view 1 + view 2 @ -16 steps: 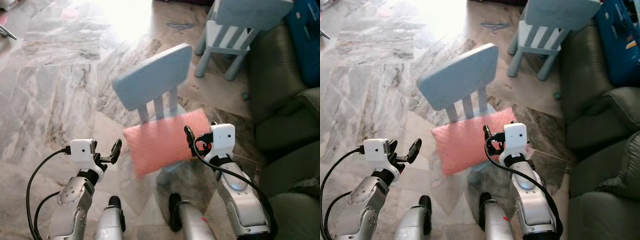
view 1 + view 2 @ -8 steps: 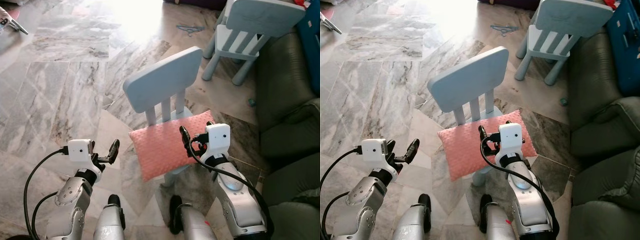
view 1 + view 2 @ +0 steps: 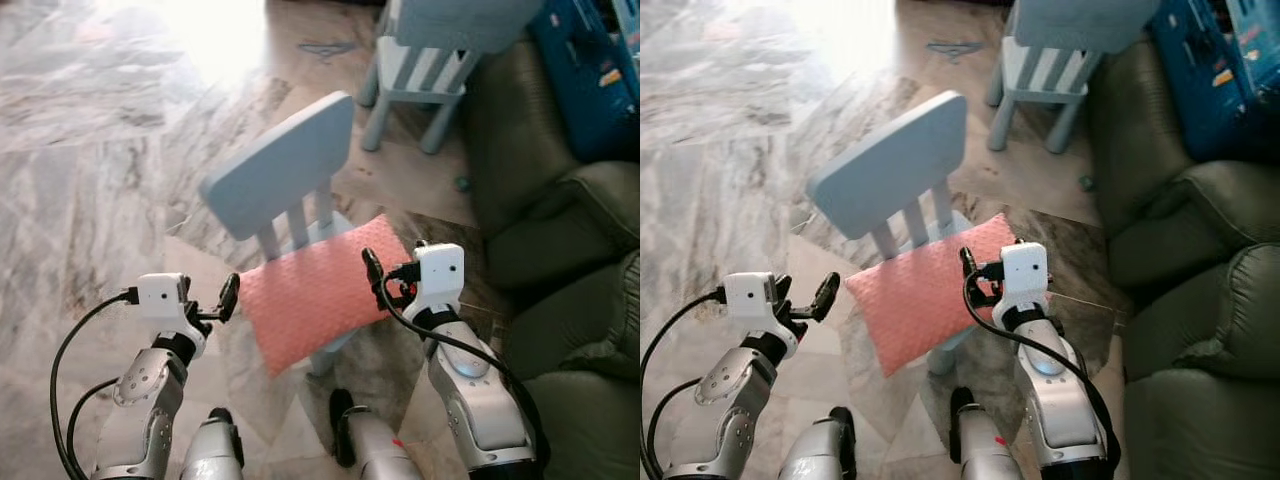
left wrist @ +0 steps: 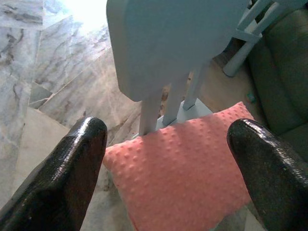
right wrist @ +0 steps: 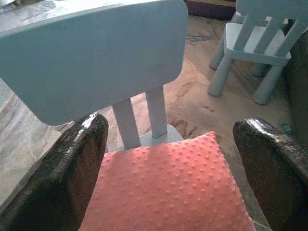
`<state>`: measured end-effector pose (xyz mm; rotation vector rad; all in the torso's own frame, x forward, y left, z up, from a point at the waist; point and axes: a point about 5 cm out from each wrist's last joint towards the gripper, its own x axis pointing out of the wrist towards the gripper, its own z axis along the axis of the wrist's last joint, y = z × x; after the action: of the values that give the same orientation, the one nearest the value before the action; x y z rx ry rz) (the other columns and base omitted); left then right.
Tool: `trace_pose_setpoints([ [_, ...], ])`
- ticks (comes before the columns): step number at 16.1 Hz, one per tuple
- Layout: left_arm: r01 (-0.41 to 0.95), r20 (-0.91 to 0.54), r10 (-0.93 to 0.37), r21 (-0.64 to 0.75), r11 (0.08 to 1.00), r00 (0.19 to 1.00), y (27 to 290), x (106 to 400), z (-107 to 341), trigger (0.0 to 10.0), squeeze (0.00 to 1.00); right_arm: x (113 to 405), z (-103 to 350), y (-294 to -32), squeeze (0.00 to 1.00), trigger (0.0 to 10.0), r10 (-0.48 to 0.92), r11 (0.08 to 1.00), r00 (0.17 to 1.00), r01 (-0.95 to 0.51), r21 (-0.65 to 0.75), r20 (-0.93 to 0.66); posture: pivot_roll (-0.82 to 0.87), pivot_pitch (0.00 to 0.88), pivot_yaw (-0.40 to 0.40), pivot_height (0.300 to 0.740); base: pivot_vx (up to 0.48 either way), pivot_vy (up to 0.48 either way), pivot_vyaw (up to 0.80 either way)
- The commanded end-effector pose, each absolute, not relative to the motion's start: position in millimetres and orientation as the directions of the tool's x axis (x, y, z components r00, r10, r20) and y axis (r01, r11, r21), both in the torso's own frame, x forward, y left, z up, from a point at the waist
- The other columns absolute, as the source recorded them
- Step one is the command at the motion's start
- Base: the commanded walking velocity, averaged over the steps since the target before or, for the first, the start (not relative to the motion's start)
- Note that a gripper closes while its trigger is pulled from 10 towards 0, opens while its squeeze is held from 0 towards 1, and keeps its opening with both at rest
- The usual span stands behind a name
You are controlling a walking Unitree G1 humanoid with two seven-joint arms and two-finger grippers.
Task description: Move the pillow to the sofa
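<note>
A pink dimpled pillow (image 3: 310, 300) lies tilted on the seat of a small light-blue chair (image 3: 280, 165), overhanging the seat's front. My left gripper (image 3: 229, 296) is open and hovers just off the pillow's left end. My right gripper (image 3: 372, 268) is open too, above the pillow's right end. In the left wrist view the pillow (image 4: 187, 178) lies ahead between the spread fingers (image 4: 72, 173). The right wrist view has the pillow (image 5: 168, 187) close ahead, under the chair back (image 5: 96, 57). The dark green sofa (image 3: 560, 250) stands to my right.
A second light-blue chair (image 3: 425, 50) stands behind, by the sofa's far end. A blue crate (image 3: 585, 70) sits at the top right. Marble floor (image 3: 90, 180) stretches away on the left. My feet (image 3: 345, 415) are just short of the chair.
The whole picture has swayed, so the camera moved; more of the sofa shows now. The pillow stays on the chair and both grippers keep their open pose beside it.
</note>
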<state>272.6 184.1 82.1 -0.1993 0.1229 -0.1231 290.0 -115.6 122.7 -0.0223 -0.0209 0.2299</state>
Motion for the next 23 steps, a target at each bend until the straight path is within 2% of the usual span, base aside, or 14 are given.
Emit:
trace_pose_setpoints([
  [1,0.095,-0.150,-0.127,-0.207,0.974,0.980,185,267,72,10.0,0.00,288,116,-117,0.00,10.0,0.222,0.975,0.975,-0.222,-0.023,-0.008,-0.01,0.312,-0.052,0.740,0.000,0.000,0.00],
  [11,0.060,-0.172,-0.096,-0.204,0.977,0.980,186,270,69,10.0,0.00,288,114,-118,0.00,10.0,0.221,0.975,0.975,-0.221,-0.024,-0.014,-0.01,0.305,-0.051,0.740,0.000,0.000,0.00],
  [18,0.023,-0.319,-0.099,-0.232,0.972,0.942,181,264,44,10.0,0.00,290,113,-119,0.00,10.0,0.228,0.973,0.973,-0.229,-0.034,-0.024,-0.01,0.298,-0.054,0.740,0.000,0.000,0.00],
  [23,0.051,-0.307,-0.122,-0.231,0.972,0.944,176,268,47,10.0,0.00,290,113,-120,0.00,10.0,0.232,0.972,0.972,-0.233,-0.038,-0.028,-0.02,0.293,-0.055,0.740,0.000,0.000,0.00],
])
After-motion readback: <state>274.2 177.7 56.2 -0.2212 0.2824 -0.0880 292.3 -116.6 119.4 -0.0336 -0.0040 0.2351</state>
